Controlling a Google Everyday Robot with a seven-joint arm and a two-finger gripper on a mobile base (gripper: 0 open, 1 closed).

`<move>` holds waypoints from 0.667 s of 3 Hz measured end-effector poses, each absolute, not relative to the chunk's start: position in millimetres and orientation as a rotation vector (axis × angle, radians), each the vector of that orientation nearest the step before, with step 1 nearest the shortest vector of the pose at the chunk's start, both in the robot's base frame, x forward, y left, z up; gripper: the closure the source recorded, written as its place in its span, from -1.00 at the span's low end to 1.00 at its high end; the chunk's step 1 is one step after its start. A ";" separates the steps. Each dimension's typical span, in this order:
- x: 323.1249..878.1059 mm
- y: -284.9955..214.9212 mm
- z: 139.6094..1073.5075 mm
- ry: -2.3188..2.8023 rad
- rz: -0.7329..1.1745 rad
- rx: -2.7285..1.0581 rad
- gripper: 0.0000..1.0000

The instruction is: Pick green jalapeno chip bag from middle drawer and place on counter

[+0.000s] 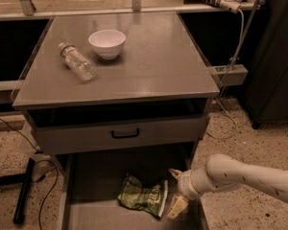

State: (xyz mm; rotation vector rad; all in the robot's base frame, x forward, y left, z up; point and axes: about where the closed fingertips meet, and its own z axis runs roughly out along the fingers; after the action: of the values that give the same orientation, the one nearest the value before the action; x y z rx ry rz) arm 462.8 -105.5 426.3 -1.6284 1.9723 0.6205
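The green jalapeno chip bag (141, 195) lies crumpled on the floor of the pulled-out middle drawer (93, 198), its pale end pointing right. My gripper (175, 190) is low in the drawer at the bag's right end, coming in from the right on a white arm. It is open: one finger (174, 172) is behind the bag's end and the other (177, 207) in front of it. It holds nothing. The counter (153, 66) is the grey top of the cabinet above.
A white bowl (107, 43) and a clear plastic bottle (78, 61) lying on its side are on the counter's back left. The drawer front with a black handle (125, 134) overhangs the drawer's rear. A black stand and cables (26, 188) lie on the floor at the left.
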 end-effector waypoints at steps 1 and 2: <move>466.6 -86.3 409.6 1.975 0.619 -1.621 -1.00; 472.6 -55.8 390.1 1.940 0.590 -1.655 -1.00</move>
State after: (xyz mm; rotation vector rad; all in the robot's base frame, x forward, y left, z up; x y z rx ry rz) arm 472.6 -55.8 390.1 -1.6554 1.9401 0.5898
